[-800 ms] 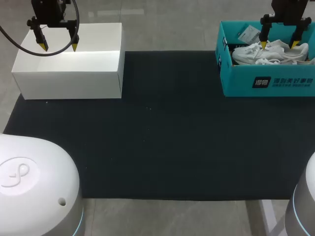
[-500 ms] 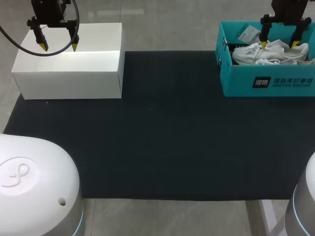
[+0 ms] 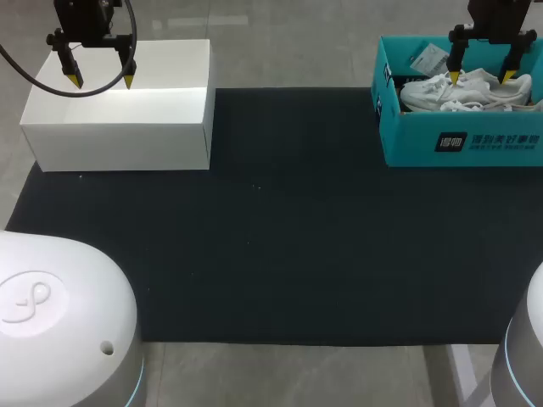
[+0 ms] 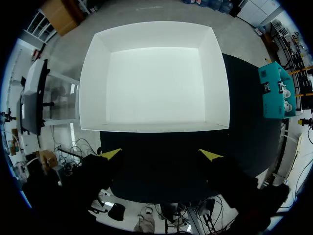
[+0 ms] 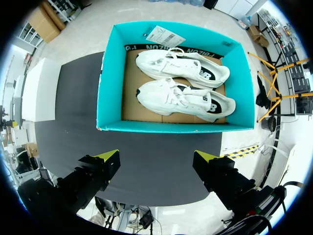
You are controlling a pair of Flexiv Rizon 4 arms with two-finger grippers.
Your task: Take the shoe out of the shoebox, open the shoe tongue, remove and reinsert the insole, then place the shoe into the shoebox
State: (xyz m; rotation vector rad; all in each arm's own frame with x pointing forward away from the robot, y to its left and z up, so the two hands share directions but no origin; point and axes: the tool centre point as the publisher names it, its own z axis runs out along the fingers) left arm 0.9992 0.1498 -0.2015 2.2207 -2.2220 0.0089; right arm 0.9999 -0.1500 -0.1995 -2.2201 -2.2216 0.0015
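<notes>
White sneakers (image 5: pixel 186 98) lay in the teal shoebox (image 5: pixel 110 83) at the far right, beneath the right gripper (image 5: pixel 156 154), its jaws apart. The left gripper (image 4: pixel 162 154), likewise spread, hung over the white box (image 4: pixel 154 83) far left.

Head camera looks down from behind; right wrist camera hangs close above the shoebox (image 3: pixel 407 140), which both share.

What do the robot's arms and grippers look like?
The left gripper and right gripper are black, each with two thin fingers ending in pointed yellow tips. A black cable loops beside the left gripper. The arm bases are white and rounded.
</notes>
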